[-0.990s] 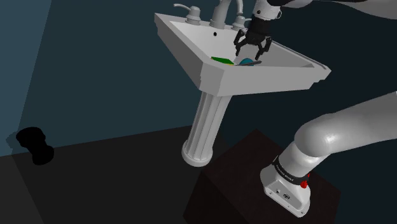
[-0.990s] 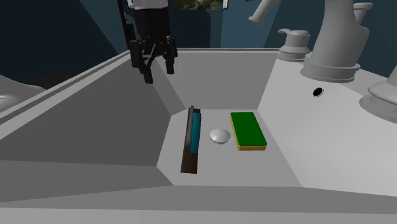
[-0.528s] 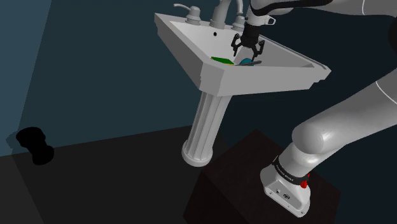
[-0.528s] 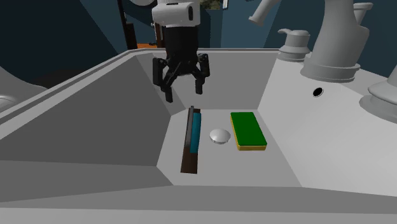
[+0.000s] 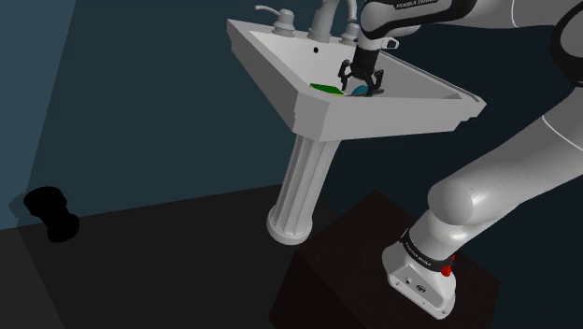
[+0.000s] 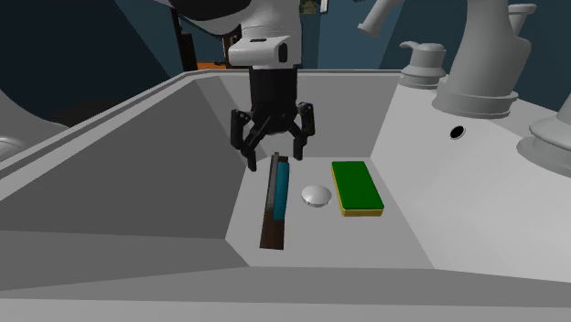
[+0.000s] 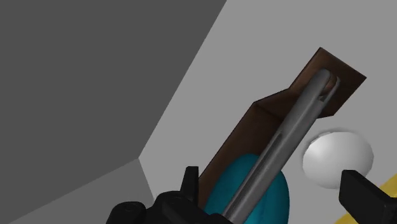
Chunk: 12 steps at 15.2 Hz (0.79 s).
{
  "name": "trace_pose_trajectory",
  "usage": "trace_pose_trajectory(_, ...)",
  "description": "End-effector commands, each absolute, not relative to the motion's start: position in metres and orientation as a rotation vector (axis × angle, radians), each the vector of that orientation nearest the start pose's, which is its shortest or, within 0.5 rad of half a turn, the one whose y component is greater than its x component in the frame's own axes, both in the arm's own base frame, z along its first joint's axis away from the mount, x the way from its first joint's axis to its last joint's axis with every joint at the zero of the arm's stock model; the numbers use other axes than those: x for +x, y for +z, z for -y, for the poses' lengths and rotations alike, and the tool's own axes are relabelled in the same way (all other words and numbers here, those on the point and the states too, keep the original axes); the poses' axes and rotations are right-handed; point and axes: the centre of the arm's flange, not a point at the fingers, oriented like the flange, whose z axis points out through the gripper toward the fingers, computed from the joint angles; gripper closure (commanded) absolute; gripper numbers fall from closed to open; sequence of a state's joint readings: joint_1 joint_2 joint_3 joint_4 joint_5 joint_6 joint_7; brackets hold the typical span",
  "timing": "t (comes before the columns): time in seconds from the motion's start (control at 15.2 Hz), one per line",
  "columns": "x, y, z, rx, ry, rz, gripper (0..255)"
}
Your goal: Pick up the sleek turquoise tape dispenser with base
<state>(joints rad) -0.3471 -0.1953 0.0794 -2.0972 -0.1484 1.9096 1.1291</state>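
Now, step: approach over the tape dispenser (image 6: 276, 201), with nothing grasped yet.
Jaws: spread apart, hanging low inside the sink (image 6: 137, 192). Just above the tape dispenser's far end in the second exterior view. Straddling its grey bar in the wrist view, touching nothing.
Tape dispenser: flat on the basin floor. Long brown base, turquoise body, grey bar along the top. At 9 o'clock of the drain stopper (image 6: 316, 196), just beside it.
Sponge (image 6: 356, 187): green over a yellow underside, at 3 o'clock of the drain stopper, apart from the tape dispenser.
Faucet (image 6: 485, 55): on the sink deck, at 1 o'clock of the sponge, well clear of the work.
Progress: early, judging by the task; lined up but not down.
Next move: probably a short straight descent until the fingers flank the narrow width, then a close across it, then a lift.
Care: sloped basin wall at 9 o'clock of the tape dispenser, near one finger's path; drain stopper close on the other side.
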Motion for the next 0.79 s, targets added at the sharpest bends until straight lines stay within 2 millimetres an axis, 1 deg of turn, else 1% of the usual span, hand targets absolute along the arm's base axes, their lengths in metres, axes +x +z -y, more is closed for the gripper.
trace_pose_trajectory(0.0, 0.4791, 0.4930, 0.1393, -2.559, -0.117, -2.048, 0)
trace_pose_trajectory(0.13, 0.4791, 0.4931, 0.1393, -2.559, -0.117, -2.048, 0)
trace_pose_trajectory(0.2, 0.4791, 0.4931, 0.1391, -2.559, -0.117, -2.048, 255)
trace_pose_trajectory(0.73, 0.4791, 0.4933, 0.1388, -2.559, -0.117, -2.048, 255)
